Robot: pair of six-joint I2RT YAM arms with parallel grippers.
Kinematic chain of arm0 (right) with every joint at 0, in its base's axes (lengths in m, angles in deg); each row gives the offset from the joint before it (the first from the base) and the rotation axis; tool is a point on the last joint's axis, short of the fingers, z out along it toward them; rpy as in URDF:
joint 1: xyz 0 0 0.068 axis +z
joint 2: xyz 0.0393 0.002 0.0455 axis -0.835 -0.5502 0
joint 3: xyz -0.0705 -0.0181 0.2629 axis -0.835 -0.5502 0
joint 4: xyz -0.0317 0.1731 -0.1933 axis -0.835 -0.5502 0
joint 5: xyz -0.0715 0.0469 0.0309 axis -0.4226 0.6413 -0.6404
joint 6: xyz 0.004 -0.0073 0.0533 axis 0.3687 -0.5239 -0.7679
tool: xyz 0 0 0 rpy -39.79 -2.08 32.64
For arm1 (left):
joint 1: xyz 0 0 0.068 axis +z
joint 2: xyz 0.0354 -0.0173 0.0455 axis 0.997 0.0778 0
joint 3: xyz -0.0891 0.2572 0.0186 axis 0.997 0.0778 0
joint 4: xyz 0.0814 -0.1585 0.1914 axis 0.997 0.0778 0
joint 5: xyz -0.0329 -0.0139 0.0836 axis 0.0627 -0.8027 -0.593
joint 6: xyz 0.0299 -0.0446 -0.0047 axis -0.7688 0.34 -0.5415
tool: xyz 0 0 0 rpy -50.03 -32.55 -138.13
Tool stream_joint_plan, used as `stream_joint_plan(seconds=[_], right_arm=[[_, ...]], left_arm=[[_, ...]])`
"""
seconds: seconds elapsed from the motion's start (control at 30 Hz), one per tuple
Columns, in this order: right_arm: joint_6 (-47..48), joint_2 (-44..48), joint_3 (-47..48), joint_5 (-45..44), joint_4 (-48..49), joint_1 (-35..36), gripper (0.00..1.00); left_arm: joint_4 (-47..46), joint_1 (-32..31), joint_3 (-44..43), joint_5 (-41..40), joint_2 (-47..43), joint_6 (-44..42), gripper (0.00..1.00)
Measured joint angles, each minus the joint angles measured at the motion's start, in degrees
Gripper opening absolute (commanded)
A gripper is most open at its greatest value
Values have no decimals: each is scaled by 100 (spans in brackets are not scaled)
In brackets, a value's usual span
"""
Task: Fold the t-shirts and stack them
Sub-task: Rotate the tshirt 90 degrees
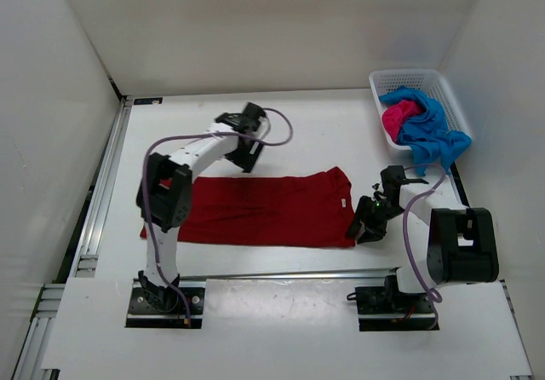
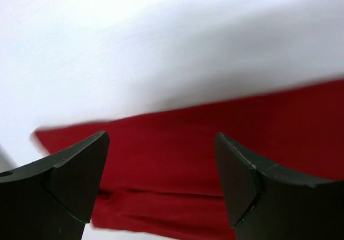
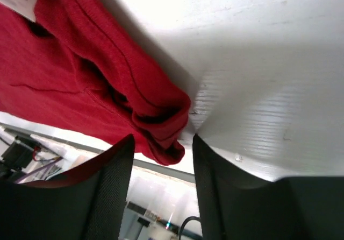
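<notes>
Red shirt lay as a long strip on desk; pink shirt and blue shirt in basket. Left tool was open over the far edge, right tool open at the bunched right corner, neither gripping. Judgement: flatten that corner before the cross-fold.

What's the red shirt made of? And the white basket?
The red shirt looks like soft, matte knit cloth: it bunches and shows fine ribs up close. The basket is probably white plastic, with mesh walls full of holes.
</notes>
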Motion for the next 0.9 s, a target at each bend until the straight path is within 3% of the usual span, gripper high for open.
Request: stream_joint_plan(seconds=[0.07,0.23,0.33,0.4,0.43,0.53,0.57,0.73,0.83,0.9], right_arm=[[-4,76,4,-61,-17,0,62],[-144,109,-7,-76,-13,0,62],[-234,44,-4,-52,-15,9,57],[-299,-39,-4,-11,-17,24,50],[-326,-92,-4,28,-22,28,39],[-420,-280,-2,68,-4,42,19],[-448,-374,13,98,-9,44,11],[-492,-1001,503,175,-188,52,0],[-514,-1521,1189,68,-330,127,0],[-535,-2179,2227,-144,-507,249,0]], left_arm=[[-57,522,284,-195,-254,-2,90],[-382,2592,417,-562,-184,4,90],[-490,3423,396,-737,59,13,90],[-525,3585,396,-809,221,13,87],[-546,3580,396,-837,334,13,81],[-570,3506,396,-841,566,15,68],[-575,3488,396,-844,625,2,59],[-680,3731,542,-739,643,13,27],[-728,4079,704,-693,601,-50,25],[-774,4350,866,-603,483,-46,27]])
